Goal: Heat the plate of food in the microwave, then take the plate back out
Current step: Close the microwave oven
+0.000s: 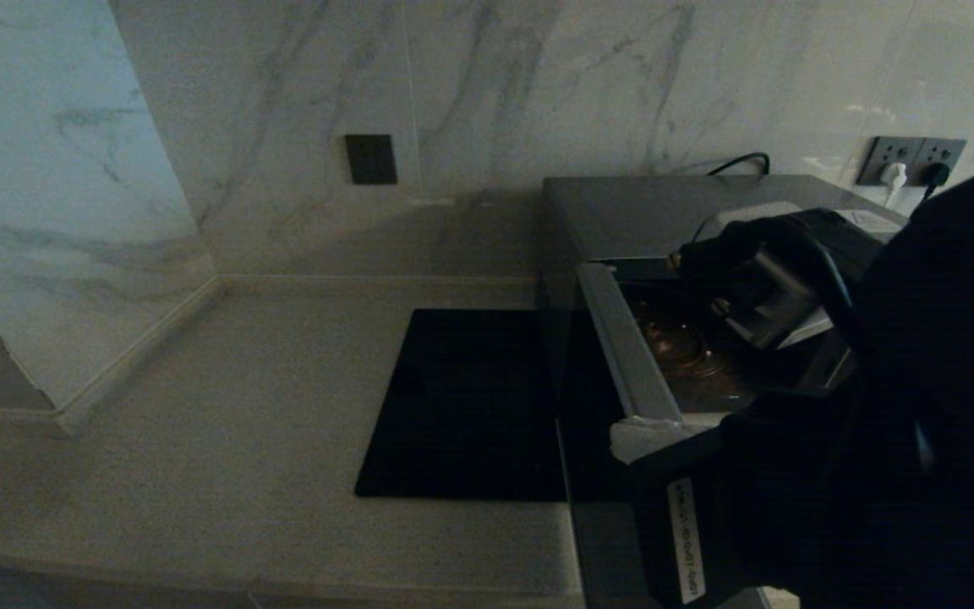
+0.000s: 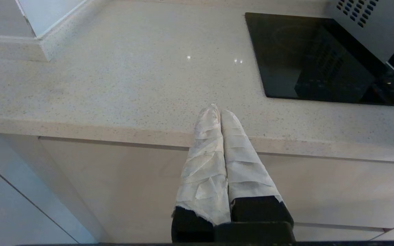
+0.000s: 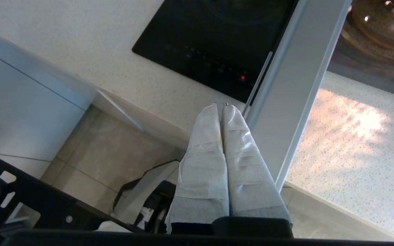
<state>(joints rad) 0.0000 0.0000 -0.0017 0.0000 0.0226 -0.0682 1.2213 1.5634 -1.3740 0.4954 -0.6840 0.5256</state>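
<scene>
**Ana:** Microwave first: the big boxy grey-silver oven (image 1: pixel 622 211) stands on the pale speckled stone countertop (image 1: pixel 242 440), backed against the marbled wall on the robot's right. Its dark glass door with silver trim (image 3: pixel 286 102) is swung open toward the counter's front edge, and the cavity glows warm inside.

**Ben:** And the plate of food?

**Ana:** I can only see the round glass turntable (image 3: pixel 378 30) on the cavity floor. From these angles I cannot tell whether a plate sits on it.

**Ben:** Where is the working claw?

**Ana:** The right gripper (image 3: pixel 221 108) is just beside the free edge of the open door, at the front edge of the counter. Its two white-wrapped fingers (image 3: pixel 204 157) are pressed together with nothing between them. Whether they touch the door, I cannot tell.

**Ben:** The other arm?

**Ana:** The left gripper (image 2: pixel 218 111) hangs parked in front of the cabinet face, its fingertips above the counter edge, well to the left of the oven, its padded fingers pressed together too, empty.

**Ben:** Anything else close by?

**Ana:** A flat black square glass cooktop (image 1: pixel 470 397) lies in the counter just left of the microwave, with a small red light showing on it. Behind the oven, a wall socket (image 1: pixel 910 161) holds two plugs.
</scene>
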